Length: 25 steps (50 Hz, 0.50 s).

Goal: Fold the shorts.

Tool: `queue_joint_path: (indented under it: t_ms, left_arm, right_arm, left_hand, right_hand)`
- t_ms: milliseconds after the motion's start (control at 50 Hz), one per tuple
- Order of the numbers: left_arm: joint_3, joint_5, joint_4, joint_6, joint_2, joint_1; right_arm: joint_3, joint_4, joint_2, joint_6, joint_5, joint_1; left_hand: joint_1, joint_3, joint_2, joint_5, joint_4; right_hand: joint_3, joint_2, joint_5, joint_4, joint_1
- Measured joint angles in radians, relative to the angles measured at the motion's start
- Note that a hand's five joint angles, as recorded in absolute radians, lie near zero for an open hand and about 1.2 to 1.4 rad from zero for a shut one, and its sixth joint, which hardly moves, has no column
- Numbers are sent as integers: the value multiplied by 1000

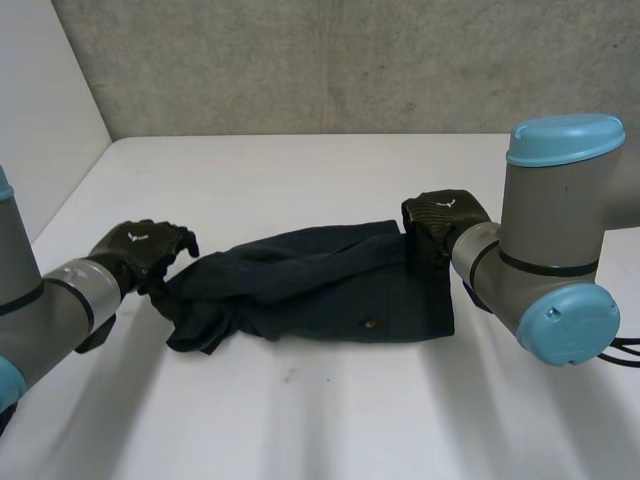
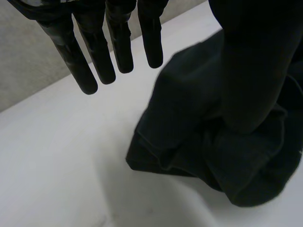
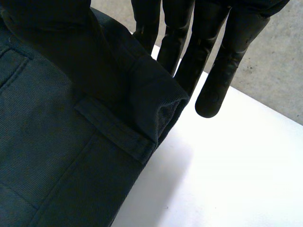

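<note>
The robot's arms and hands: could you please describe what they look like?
The left arm and right arm are thick grey tubes with rounded light-blue caps and black rings. The left hand and right hand are black, with long fingers and a small white mark on the back.

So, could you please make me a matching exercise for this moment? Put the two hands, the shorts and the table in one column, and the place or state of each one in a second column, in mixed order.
Column one:
1. left hand
2. right hand
3. shorts
4. table

Column two:
A. white, bearing the cloth
B. pinching the cloth at its flatter end
C. open, at the bunched end, with its thumb over the cloth
D. dark, lying rumpled between the two hands

Pairs: 1-C, 2-B, 3-D, 4-A
</note>
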Motion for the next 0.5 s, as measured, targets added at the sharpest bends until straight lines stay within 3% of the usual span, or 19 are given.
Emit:
queue_joint_path:
  t_ms: [140,280,500]
  left_arm:
    - [-1,15,30,-1,-71,6]
    - [56,6,67,-8,-131,4]
    - [137,10,28,-10,15,-11]
  right_arm:
    - [12,-1,-3,-2,0,3]
    - [33,-7,-14,-13,3,3]
    - [57,6,-155,-173,4,-2]
  left_hand:
    - [125,105,108,96,107]
    - [671,689,694,659,688]
    - [672,736,743,674,742]
  right_hand:
    - [0,0,0,0,0]
    - [0,0,0,0,0]
    - [0,0,0,0,0]
